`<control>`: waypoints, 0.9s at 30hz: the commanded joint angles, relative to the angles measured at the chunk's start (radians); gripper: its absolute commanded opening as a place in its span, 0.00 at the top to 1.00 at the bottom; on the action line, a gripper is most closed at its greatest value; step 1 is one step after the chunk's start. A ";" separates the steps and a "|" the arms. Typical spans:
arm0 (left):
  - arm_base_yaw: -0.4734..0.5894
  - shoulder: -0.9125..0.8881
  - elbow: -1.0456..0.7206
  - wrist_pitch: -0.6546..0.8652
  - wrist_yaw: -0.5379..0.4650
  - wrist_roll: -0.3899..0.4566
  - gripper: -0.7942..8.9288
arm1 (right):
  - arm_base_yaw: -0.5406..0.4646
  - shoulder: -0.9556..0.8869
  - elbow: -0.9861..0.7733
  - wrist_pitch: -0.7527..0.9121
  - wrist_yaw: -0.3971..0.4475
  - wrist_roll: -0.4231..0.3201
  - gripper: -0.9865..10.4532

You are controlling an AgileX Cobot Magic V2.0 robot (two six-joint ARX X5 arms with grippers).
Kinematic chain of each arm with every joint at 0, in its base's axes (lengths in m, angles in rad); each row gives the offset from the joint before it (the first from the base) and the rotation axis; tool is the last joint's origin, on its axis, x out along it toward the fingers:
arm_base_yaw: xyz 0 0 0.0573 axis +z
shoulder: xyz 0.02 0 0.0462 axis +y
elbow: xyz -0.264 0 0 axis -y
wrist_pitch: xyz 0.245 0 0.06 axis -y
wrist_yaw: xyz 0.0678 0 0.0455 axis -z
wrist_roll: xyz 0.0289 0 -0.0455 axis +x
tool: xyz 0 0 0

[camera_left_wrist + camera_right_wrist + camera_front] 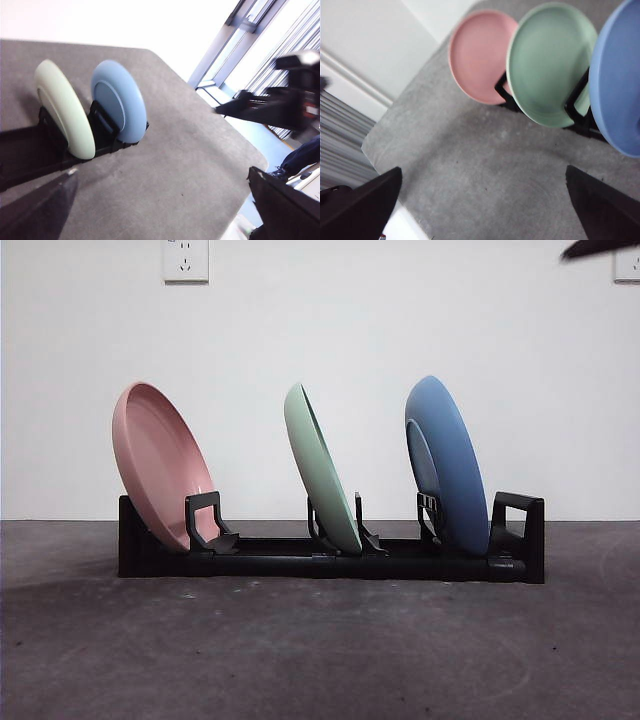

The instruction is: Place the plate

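Both grippers' fingers spread wide, holding nothing.

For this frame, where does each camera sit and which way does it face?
Front view: low at table height, level across at the rack; an arm tip at the top right corner.
Left wrist view: above the table, on the green plate and blue plate; its own jaws wide apart, the other arm beyond.
Right wrist view: above, on the pink plate; its own jaws wide apart.
All share the green and blue plates.

Two black, flat-sided, wedge-shaped jaws on each hand [485, 210], plain and unmarked.
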 commanded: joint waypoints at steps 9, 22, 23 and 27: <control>-0.004 -0.147 0.035 -0.106 0.006 0.024 0.35 | 0.017 0.449 0.266 0.013 0.060 -0.030 0.45; -0.004 -0.216 0.035 -0.213 0.006 0.030 0.35 | 0.022 0.743 0.369 0.165 0.066 -0.071 0.48; -0.004 -0.216 0.035 -0.214 0.006 0.030 0.35 | 0.022 0.752 0.369 0.181 0.066 -0.071 0.50; -0.004 -0.216 0.035 -0.215 0.006 0.029 0.35 | 0.022 0.771 0.369 0.233 0.062 -0.071 0.61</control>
